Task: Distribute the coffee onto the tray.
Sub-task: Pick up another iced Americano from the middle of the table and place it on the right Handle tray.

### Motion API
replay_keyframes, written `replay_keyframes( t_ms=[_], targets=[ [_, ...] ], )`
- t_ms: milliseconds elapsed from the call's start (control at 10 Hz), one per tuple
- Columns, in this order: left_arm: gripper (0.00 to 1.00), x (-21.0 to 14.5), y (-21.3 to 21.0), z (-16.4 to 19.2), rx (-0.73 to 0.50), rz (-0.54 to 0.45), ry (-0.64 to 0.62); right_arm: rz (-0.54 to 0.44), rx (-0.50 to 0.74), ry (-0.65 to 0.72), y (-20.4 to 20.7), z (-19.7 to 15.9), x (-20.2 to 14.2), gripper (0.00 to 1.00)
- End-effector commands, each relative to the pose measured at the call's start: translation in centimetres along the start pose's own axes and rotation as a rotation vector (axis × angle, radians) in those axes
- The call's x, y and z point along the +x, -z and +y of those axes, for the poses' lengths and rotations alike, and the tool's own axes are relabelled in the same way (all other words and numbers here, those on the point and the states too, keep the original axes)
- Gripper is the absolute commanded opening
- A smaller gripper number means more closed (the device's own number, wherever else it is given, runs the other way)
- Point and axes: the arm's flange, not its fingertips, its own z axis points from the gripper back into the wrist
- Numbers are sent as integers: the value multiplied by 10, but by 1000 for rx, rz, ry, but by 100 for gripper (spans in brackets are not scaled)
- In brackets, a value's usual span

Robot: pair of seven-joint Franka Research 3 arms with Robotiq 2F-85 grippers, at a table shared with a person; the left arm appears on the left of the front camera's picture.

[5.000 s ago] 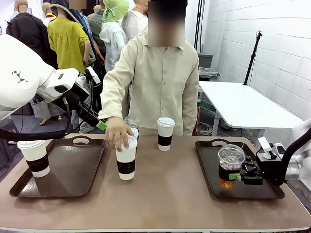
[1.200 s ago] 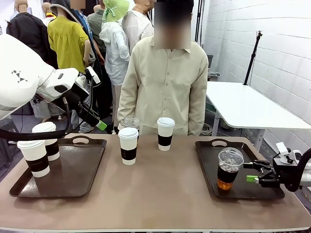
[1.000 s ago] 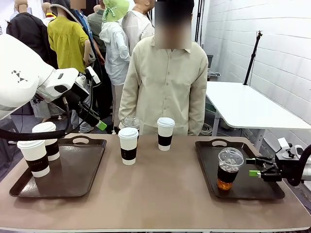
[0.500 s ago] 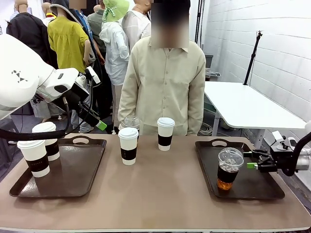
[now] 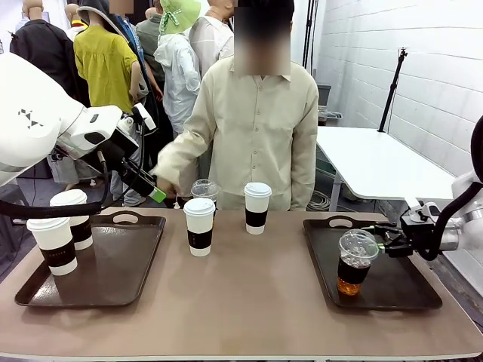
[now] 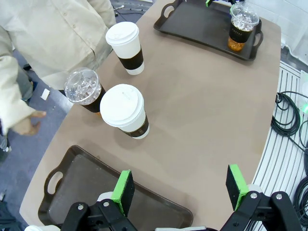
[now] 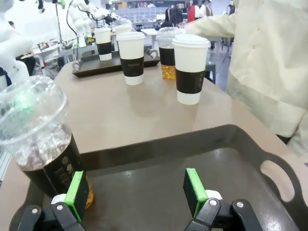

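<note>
1. Coffee: one clear cup (image 5: pixel 355 262) of brown drink stands on the right tray (image 5: pixel 400 288).
2. Two white cups (image 5: pixel 56 245) stand on the left tray (image 5: pixel 113 264).
3. Two more white cups (image 5: pixel 199 226) and a second clear cup (image 5: pixel 204 189) stand on the table (image 5: pixel 256 302) between the trays.
4. The right claw (image 7: pixel 134 186) is open and empty, just beside the clear cup.
5. The left claw (image 6: pixel 180 185) is open and empty, up over the left tray.

Bright even light, soft shadows, wide-angle distortion
</note>
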Motion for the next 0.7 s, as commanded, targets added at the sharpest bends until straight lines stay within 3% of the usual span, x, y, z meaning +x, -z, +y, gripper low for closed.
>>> replay_keyframes(
  t_ms=[0, 600],
  targets=[
    [100, -1, 0, 2, -7, -6, 4, -1, 24, 19, 9, -14, 5, 100],
    [100, -1, 0, 2, -7, -6, 4, -28, 36, -25, 63, -32, 24, 100]
  ],
)
